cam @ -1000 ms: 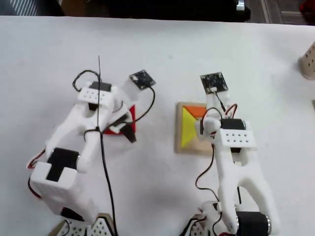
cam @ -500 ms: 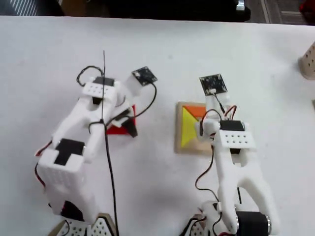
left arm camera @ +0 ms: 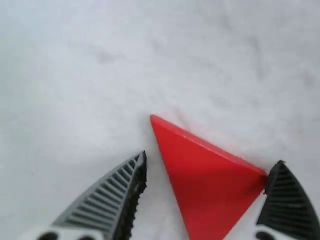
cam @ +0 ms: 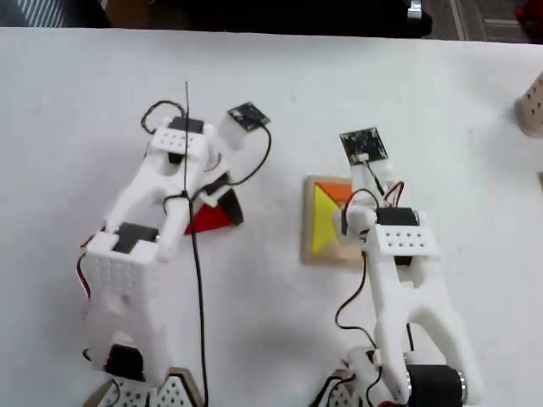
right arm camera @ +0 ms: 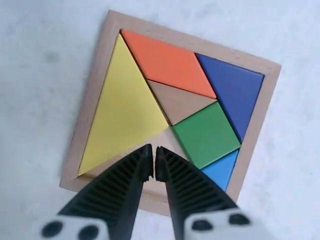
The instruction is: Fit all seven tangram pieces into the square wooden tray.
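I see a white bench (cam: 339,85) with two white arms side by side. The left arm (cam: 144,229) covers part of a red triangular tangram piece (cam: 208,219) lying flat on the bench, well apart from the tray.

The right arm (cam: 407,280) hides much of the square wooden tray (cam: 307,229) from above. Only yellow and orange show there.

From the right wrist, the tray rim (right arm camera: 270,95) frames:
- a large yellow triangle (right arm camera: 125,110)
- an orange parallelogram (right arm camera: 167,62)
- a dark blue triangle (right arm camera: 232,90)
- a green square (right arm camera: 207,132)
- a plain wooden triangle (right arm camera: 180,102)
- a light blue triangle (right arm camera: 220,170), partly behind the hand

The right hand (right arm camera: 154,152) hangs over the tray, fingers closed together on nothing. It hides the tray's near edge and a strip of bare floor.

The left hand (left arm camera: 210,162) is spread wide, one finger on each side of the red piece (left arm camera: 205,180). The dark finger (left arm camera: 285,195) looks to be touching one corner, and the grey finger (left arm camera: 115,200) sits just beside the piece. The frame edge cuts off the near end of the piece.
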Motion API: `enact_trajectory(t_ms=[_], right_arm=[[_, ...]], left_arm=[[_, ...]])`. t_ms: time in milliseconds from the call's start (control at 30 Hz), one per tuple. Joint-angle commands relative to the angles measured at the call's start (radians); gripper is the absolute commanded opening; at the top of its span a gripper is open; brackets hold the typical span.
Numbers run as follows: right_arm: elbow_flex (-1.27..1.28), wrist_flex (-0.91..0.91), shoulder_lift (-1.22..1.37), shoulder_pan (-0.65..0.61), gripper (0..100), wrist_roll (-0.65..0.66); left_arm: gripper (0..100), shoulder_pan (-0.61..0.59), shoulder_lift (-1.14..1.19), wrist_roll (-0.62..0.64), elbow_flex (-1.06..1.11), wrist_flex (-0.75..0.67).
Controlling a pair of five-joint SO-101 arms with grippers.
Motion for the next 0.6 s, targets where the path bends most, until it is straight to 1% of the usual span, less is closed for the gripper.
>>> enact_trajectory(t_ms=[0,233,367,567], right_arm=[[-0.006,-0.018,-0.035,-0.005,1.8,0.011],[-0.006,-0.019,-0.035,-0.005,1.8,0.011],[-0.006,-0.021,-0.03,-0.005,1.8,0.011],[-0.006,-0.021,-0.03,-0.005,1.9,0.011]], left_arm=[[37,-0.015,0.018,0.114,-0.091,0.017],[37,-0.015,0.024,0.127,-0.091,0.02],[37,-0.018,0.021,0.127,-0.091,0.06],[37,-0.036,0.019,0.127,-0.091,0.063]])
